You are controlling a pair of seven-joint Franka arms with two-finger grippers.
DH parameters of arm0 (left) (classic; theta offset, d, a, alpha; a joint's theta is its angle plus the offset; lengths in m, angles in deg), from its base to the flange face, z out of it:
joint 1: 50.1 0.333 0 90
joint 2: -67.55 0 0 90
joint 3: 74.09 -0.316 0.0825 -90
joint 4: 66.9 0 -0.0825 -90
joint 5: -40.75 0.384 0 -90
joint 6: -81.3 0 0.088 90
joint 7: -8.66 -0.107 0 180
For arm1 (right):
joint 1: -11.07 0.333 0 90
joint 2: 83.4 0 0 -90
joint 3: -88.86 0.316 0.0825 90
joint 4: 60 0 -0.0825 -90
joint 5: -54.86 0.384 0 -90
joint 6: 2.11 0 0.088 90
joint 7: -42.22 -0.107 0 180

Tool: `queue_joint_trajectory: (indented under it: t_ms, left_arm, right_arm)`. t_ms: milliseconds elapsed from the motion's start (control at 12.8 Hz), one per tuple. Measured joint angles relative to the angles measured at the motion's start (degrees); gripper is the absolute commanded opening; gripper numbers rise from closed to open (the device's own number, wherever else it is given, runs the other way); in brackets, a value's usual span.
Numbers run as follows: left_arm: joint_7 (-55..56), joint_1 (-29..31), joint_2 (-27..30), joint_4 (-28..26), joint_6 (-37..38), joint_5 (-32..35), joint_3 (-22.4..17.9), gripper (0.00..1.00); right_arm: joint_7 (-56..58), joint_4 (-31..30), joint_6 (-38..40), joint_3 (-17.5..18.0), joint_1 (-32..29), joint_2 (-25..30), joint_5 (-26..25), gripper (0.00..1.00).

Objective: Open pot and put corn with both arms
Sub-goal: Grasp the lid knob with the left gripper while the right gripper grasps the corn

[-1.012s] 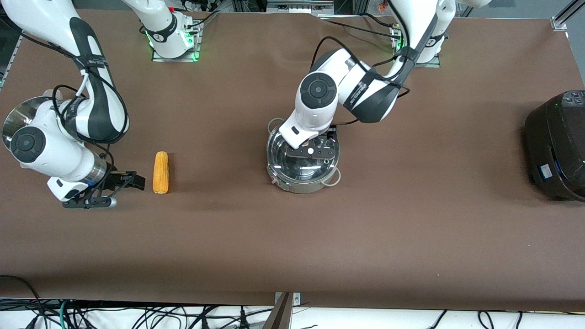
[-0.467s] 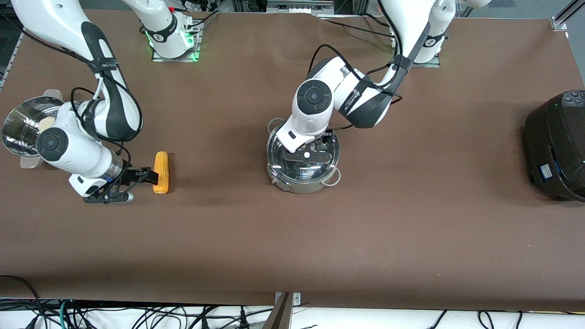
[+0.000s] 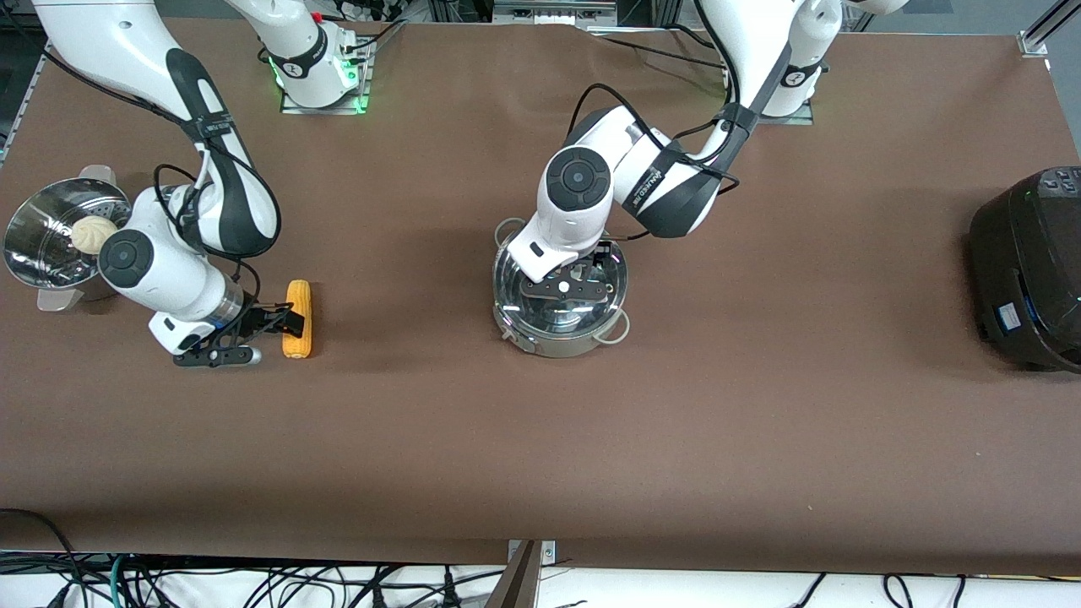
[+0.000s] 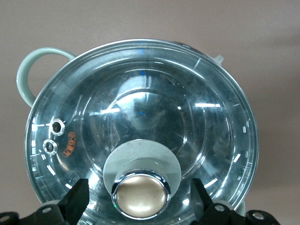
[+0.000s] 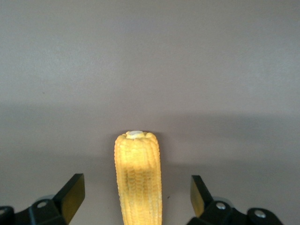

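The steel pot (image 3: 560, 333) stands mid-table with its glass lid (image 4: 140, 108) on. My left gripper (image 3: 567, 285) is open just over the lid, one finger on each side of the tan knob (image 4: 141, 196), not touching it. The yellow corn (image 3: 296, 318) lies on the table toward the right arm's end. My right gripper (image 3: 283, 321) is open and still well above the corn, its fingers (image 5: 74, 190) lined up wide to either side of the cob (image 5: 138, 178), with a gap on both sides.
A perforated steel steamer (image 3: 38, 245) holding a white bun (image 3: 90, 232) stands near the table edge at the right arm's end. A large black cooker (image 3: 1026, 266) sits at the left arm's end. Brown table (image 3: 540, 456) around.
My right gripper has moved toward the corn and is still above it, coming down. My left gripper has come lower over the lid, around the knob.
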Motion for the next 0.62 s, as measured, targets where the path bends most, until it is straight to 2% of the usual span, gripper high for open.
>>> queue_joint_trajectory:
  t_ms: [311, 389, 623]
  left_arm:
    - [0.0, 0.0, 0.0, 0.1, -0.1, 0.0, 0.0, 0.19]
    - [0.0, 0.0, 0.0, 0.1, -0.1, 0.1, 0.0, 0.13]
    - [0.0, 0.0, 0.0, 0.2, -0.1, 0.1, 0.0, 0.09]
  right_arm:
    - [0.0, -3.6, -5.7, 0.4, 0.0, 0.0, 0.0, 1.0]
    - [0.0, -4.4, -7.0, 0.4, 0.0, 0.0, 0.0, 1.0]
    - [1.4, -6.0, -9.8, 0.4, 0.0, 0.0, 0.0, 1.0]
